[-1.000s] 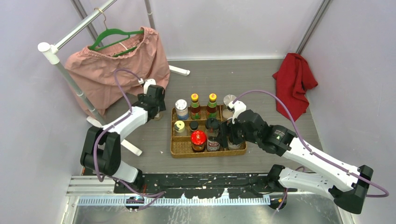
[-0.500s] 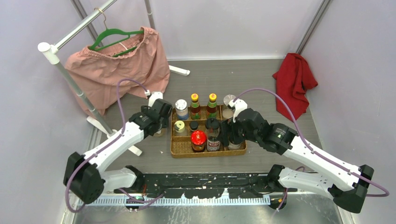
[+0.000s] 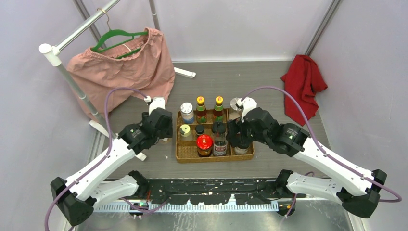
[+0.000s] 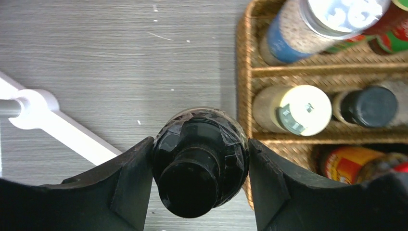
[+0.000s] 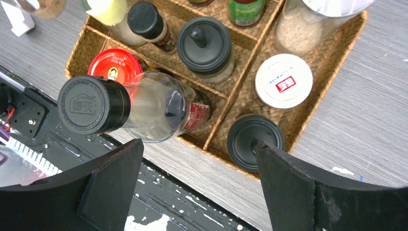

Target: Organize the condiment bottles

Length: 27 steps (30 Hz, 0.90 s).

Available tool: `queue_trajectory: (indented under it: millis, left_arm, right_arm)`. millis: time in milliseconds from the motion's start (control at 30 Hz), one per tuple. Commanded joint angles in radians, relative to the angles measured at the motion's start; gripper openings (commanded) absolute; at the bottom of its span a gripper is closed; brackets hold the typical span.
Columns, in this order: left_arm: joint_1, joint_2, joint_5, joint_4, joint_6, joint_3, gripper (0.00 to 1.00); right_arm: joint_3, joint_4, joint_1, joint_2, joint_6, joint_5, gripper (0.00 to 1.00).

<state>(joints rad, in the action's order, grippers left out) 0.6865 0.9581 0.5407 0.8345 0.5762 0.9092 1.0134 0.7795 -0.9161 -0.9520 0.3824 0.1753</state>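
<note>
twelve condiment bottles (image 3: 219,129) i can count in all: eleven stand in the tan woven tray (image 3: 211,158) and one is outside it, in the left gripper (image 4: 199,150). this one is a clear jar (image 4: 190,192) with light brown contents and a black cap. both fingers press on its sides, so the gripper is closed on it. it is upright, just beside the left wall of the tray, over the grey table (image 4: 96,57). i can read no writing on it.

in the tray i see:
- two yellow-capped bottles (image 3: 200,108).
- one silver-lid shaker (image 4: 347,10) with a blue label. its lid has large white figures, cut by the frame edge, so not readable.
- one cream flip lid (image 4: 303,109).
- one small black-capped bottle (image 4: 368,107).
- two black knob lids (image 5: 205,44).
- one white lid (image 5: 281,79) with a small red sticker, the print too small to read.
- one red lid (image 5: 115,67) with a small portrait on it.
- one clear bottle (image 5: 159,113) with a red label. its black cap is embossed with a logo and two characters that i cannot read surely.
- one clear shaker (image 5: 312,21) at the far right corner.

the right gripper (image 5: 198,144) hovers over the near right part of the tray, fingers spread wide, holding nothing.

further out, a pink garment (image 3: 120,67) hangs on a green hanger (image 3: 115,36) from a white rack (image 3: 46,48) at the far left. a red cloth (image 3: 303,86) lies at the far right.
</note>
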Motion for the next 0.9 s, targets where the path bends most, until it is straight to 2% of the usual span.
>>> queue_trajectory:
  millis: [0, 167, 433, 867]
  left_arm:
    - [0.079, -0.022, -0.027, 0.008, 0.013, 0.051, 0.56]
    - [0.179, -0.039, -0.011, 0.012, 0.006, 0.053, 0.56]
    - [0.261, -0.067, -0.074, -0.022, -0.018, 0.06, 0.56]
    - [0.445, 0.042, -0.065, -0.152, -0.024, 0.041, 0.56]
  right_arm:
    - [0.088, 0.03, -0.003, 0.009, -0.036, 0.075, 0.93]
    - [0.122, 0.061, -0.002, 0.018, -0.047, 0.157, 0.93]
    - [0.106, 0.097, 0.0, 0.113, 0.02, 0.378, 0.96]
    - [0.037, 0.103, 0.0, 0.152, 0.085, 0.389, 0.96]
